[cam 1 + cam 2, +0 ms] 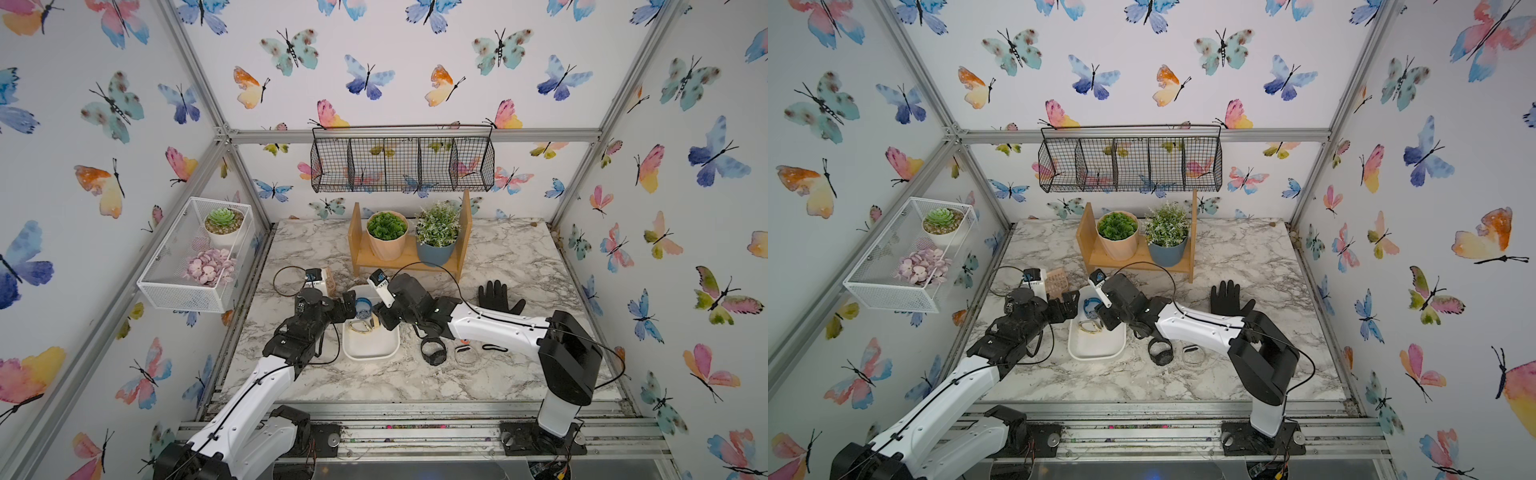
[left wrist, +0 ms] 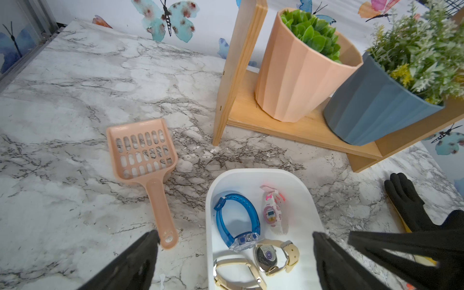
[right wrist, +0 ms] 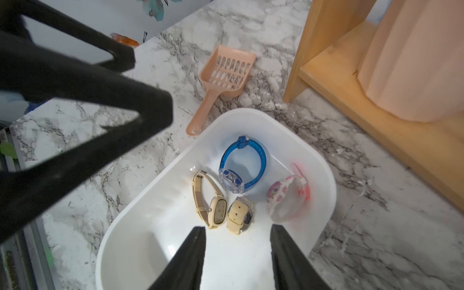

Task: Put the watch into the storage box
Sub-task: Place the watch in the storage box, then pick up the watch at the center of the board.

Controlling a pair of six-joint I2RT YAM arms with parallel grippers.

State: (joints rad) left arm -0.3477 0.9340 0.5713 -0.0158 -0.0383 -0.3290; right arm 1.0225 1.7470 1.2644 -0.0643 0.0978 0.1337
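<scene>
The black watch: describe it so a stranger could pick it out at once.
Find the marble table and the white storage box at its middle. Just outside the box, on the right arm's side, lies the watch on bare marble. It is all black with a looped strap, unlike the clear bracelet beside it and the coloured watches inside the box.

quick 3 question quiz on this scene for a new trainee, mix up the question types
1. True or false: the black watch lies inside the storage box.
2. How many other watches lie in the box? A two, B four, C six.
3. Fill in: the right pincer above the box is open and holds ____.
Key: 1 false, it lies on the table beside the box; 2 B; 3 nothing.
</scene>
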